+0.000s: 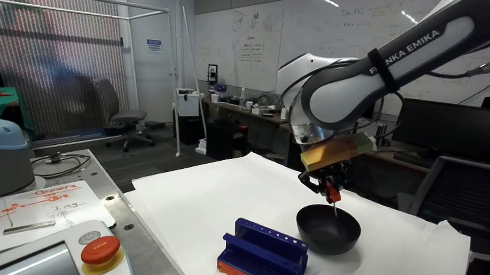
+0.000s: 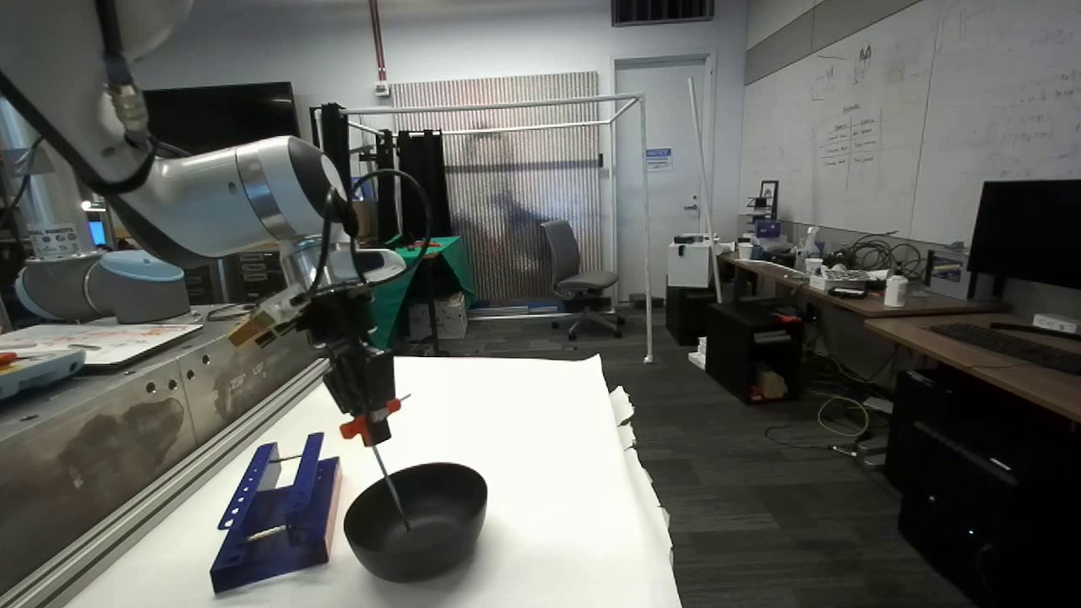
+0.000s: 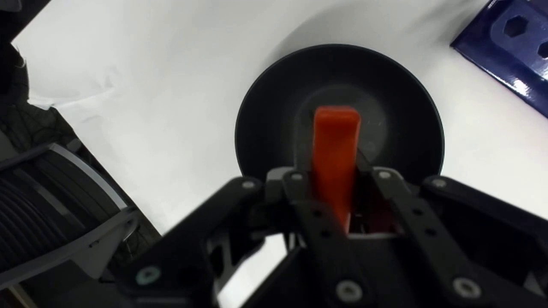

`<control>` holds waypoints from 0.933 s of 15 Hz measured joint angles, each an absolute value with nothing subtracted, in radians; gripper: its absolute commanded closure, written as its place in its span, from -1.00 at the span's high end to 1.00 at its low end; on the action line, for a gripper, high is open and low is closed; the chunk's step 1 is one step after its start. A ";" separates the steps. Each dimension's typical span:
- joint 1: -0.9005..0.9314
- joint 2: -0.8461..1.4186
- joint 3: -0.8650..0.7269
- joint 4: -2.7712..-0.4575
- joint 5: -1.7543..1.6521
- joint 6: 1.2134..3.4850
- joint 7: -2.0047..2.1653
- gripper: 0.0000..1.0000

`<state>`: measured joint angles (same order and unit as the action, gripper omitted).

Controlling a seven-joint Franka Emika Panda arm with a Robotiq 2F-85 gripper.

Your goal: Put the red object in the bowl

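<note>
1. The claw holds the red object; its fingers stand narrow, one on each side of the piece.
2. The red object is raised off the desk and is located above the bowl. In an exterior view, red portions project on both sides of the claw.
3. A slim grey shaft runs down from the red object at a tilt. Its lower end shows against the inside of the bowl; contact between the two cannot be determined.
4. The bowl is black and stands upright on the desk, between the edge along the metal bench and the opposite edge. It is well apart from the far corners in an exterior view.
5. The blue ridged block, with a row of holes and an orange side, stands between the bowl and the bench-side edge. In the wrist view, white desk surface separates the two items.
6. The desk top is ragged along the edge opposite the metal bench, with torn flaps near a far corner.
7. The robot arm extends over the desk. A yellowish bar lies across it just above the claw.
8. In an exterior view, an office chair stands near the right-hand corner of the desk. A round red button sits beyond the bench-side edge.
</note>
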<state>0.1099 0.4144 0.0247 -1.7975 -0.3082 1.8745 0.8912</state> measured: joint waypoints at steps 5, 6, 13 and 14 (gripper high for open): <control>0.113 0.469 0.019 -1.750 -0.304 1.869 0.852 0.81; 0.113 0.473 0.018 -1.743 -0.300 1.869 0.843 0.97; 0.096 0.436 0.025 -1.716 -0.114 1.870 0.609 1.00; 0.092 0.418 0.026 -1.718 -0.078 1.869 0.557 1.00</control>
